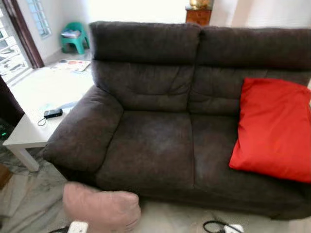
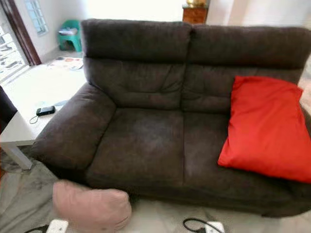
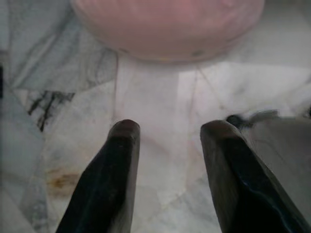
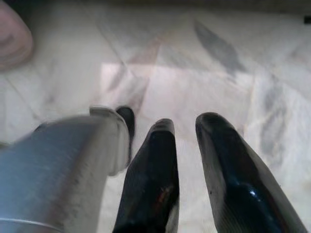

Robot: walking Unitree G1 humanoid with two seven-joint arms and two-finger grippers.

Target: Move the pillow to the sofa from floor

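A pale pink pillow (image 1: 102, 209) lies on the marble floor against the front of the dark brown sofa (image 1: 160, 145), below its left armrest. In the left wrist view my left gripper (image 3: 170, 141) is open above the floor, and the pink pillow (image 3: 167, 26) sits a short way beyond its fingertips, untouched. My right gripper (image 4: 187, 128) hangs over bare floor with a narrow gap between its fingers and nothing in them. An edge of the pink pillow (image 4: 12, 39) shows off to its side.
A red pillow (image 1: 277, 128) leans on the sofa's right seat. The left seat cushion (image 1: 150, 145) is bare. A white low table (image 1: 36, 97) with a black phone (image 1: 52, 113) stands left of the sofa. A green stool (image 1: 74, 36) is far back.
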